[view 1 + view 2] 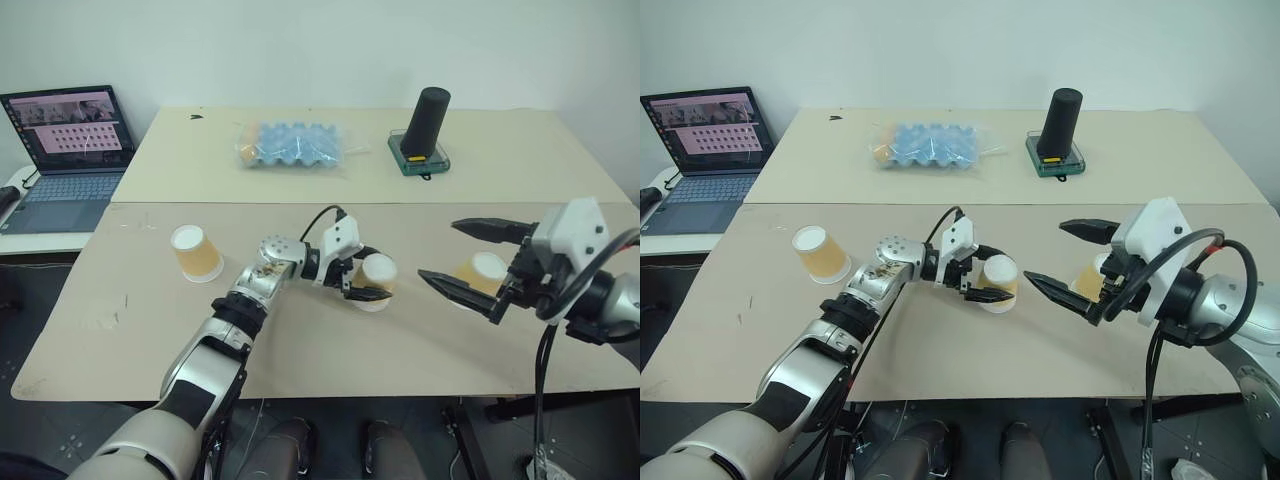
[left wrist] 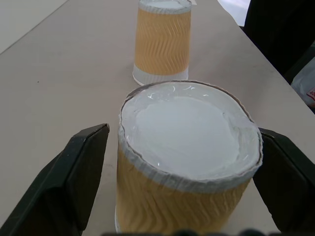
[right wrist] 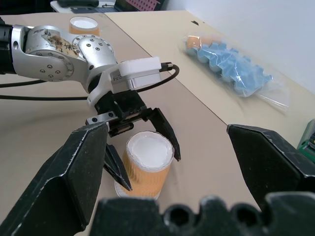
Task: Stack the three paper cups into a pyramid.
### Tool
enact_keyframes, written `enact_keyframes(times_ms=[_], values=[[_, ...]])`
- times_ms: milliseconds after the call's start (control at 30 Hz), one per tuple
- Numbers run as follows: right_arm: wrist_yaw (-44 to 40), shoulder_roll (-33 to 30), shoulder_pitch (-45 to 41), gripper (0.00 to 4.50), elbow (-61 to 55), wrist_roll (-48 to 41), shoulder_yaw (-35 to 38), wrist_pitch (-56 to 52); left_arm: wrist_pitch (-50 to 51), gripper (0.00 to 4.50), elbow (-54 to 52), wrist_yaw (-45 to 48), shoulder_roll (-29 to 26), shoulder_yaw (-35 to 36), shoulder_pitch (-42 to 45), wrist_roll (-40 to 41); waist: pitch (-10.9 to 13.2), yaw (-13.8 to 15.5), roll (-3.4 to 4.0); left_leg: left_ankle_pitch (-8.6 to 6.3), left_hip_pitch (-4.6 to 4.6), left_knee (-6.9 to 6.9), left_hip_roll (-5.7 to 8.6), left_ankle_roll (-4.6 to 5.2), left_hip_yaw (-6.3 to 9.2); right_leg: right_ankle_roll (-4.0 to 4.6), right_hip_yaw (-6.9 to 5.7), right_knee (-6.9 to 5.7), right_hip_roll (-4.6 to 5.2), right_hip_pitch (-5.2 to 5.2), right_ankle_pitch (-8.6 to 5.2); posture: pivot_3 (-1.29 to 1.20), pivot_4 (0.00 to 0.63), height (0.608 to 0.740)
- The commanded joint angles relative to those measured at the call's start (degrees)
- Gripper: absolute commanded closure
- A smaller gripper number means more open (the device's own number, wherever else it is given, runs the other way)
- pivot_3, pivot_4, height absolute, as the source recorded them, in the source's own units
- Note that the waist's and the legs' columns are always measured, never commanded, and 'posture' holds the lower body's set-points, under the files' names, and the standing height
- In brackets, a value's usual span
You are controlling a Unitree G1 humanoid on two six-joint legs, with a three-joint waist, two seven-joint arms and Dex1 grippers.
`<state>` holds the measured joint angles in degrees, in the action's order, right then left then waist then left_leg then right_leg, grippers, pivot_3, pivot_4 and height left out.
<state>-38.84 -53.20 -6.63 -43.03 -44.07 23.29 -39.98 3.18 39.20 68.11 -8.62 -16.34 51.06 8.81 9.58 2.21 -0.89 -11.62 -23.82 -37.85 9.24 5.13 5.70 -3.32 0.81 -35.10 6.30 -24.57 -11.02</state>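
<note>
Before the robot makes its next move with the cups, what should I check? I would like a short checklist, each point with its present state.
1. Left gripper jaws apart, clear of the middle cup: ok, a gap shows on both sides in the left wrist view.
2. Middle cup standing steady, base up, on the table: ok.
3. Right cup standing base up: ok.
4. Middle and right cups close enough to carry a third cup: not ok, a wide gap lies between them.
5. Right gripper open: ok, holding nothing.
6. Left cup free to be picked up: ok, it stands alone, base up.
</note>
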Motion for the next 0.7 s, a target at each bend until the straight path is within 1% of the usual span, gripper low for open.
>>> enact_keyframes(times_ms=[33, 133, 333, 400, 433, 500, 567, 600, 633, 700], values=[[-0.62, -0.86, -1.50, 0.00, -0.02, -0.39, 0.30, 0.83, 0.67, 0.04, -4.96, -0.40, -0.49, 2.78, 0.28, 1.77, 0.00, -0.04, 0.00, 0.00, 0.00, 0.00, 0.00, 0.00, 0.00, 0.00, 0.00, -0.01, 0.00, 0.00, 0.00, 0.00, 0.150, 0.740], [-1.20, -0.89, -1.90, 0.00, 0.43, -0.25, -0.29, 0.92, 3.45, 0.04, -10.34, -0.55, -2.12, 4.27, -0.60, 2.78, 0.00, -0.10, 0.00, 0.00, 0.00, 0.00, 0.00, 0.00, 0.00, 0.00, 0.01, -0.02, 0.00, -0.01, 0.00, 0.00, 0.150, 0.740], [-2.74, -0.68, -3.75, 0.00, 2.48, 0.06, -1.80, 1.52, 16.65, 0.04, -33.50, 0.58, -10.43, 6.86, -7.02, 9.02, -0.01, -0.79, 0.02, 0.01, 0.00, 0.00, -0.02, -0.01, 0.00, 0.01, 0.04, -0.05, -0.08, -0.04, 0.00, 0.00, 0.150, 0.740], [-3.12, -0.59, -4.12, 0.00, 2.98, 0.39, -2.28, 1.80, 20.20, 0.04, -38.92, -0.04, -12.59, 7.37, -8.88, 10.75, -0.01, -0.90, 0.03, 0.01, 0.01, 0.00, -0.01, -0.02, 0.00, 0.01, 0.04, -0.06, -0.15, -0.04, 0.00, 0.00, 0.150, 0.740], [-3.36, -0.56, -4.43, 0.00, 3.32, 0.60, -2.70, 1.96, 21.99, 0.04, -41.52, -2.20, -13.10, 9.00, -9.89, 11.85, -0.01, -0.89, 0.03, 0.01, 0.03, 0.00, -0.01, -0.02, -0.01, 0.01, 0.04, -0.06, -0.16, -0.03, 0.00, 0.00, 0.150, 0.740], [-3.77, -0.49, -4.99, 0.00, 4.01, 1.10, -3.53, 2.25, 24.29, 0.04, -45.50, -9.43, -12.50, 13.03, -11.24, 12.68, -0.01, -0.81, 0.03, 0.01, 0.06, 0.00, -0.01, -0.02, 0.00, 0.01, 0.03, -0.05, -0.22, -0.01, 0.00, 0.00, 0.150, 0.740], [-4.19, -0.50, -4.91, 0.00, 4.25, 1.32, -3.63, 2.46, 25.28, 0.04, -47.77, -14.49, -11.54, 14.80, -11.88, 12.61, -0.01, -0.63, 0.03, 0.01, 0.08, 0.00, -0.02, -0.03, 0.01, 0.01, 0.02, -0.03, -0.22, -0.02, 0.00, 0.00, 0.150, 0.740], [-4.55, -0.48, -4.82, 0.00, 4.43, 1.33, -3.80, 2.55, 24.97, 0.04, -48.88, -22.39, -9.32, 16.46, -11.97, 9.66, -0.01, -0.50, 0.03, 0.01, 0.08, 0.00, -0.01, -0.04, 0.01, 0.01, 0.02, -0.03, -0.22, -0.02, 0.01, 0.00, 0.150, 0.740], [-4.86, -0.38, -5.08, 0.00, 4.71, 1.40, -4.31, 2.61, 22.81, 0.04, -51.20, -33.77, -6.04, 18.20, -13.48, 3.77, -0.01, -0.35, 0.02, 0.01, 0.07, 0.00, -0.01, -0.04, 0.01, 0.01, 0.02, -0.02, -0.21, 0.02, 0.01, 0.00, 0.150, 0.740], [-5.31, -0.15, -5.81, 0.00, 5.35, 1.42, -5.06, 2.68, 20.44, 0.04, -55.84, -50.32, -0.76, 20.27, -17.39, -5.09, 0.00, 0.09, 0.00, 0.01, 0.12, 0.00, -0.01, -0.05, 0.01, -0.02, 0.03, 0.09, -0.18, 0.16, 0.03, 0.00, 0.150, 0.740]])
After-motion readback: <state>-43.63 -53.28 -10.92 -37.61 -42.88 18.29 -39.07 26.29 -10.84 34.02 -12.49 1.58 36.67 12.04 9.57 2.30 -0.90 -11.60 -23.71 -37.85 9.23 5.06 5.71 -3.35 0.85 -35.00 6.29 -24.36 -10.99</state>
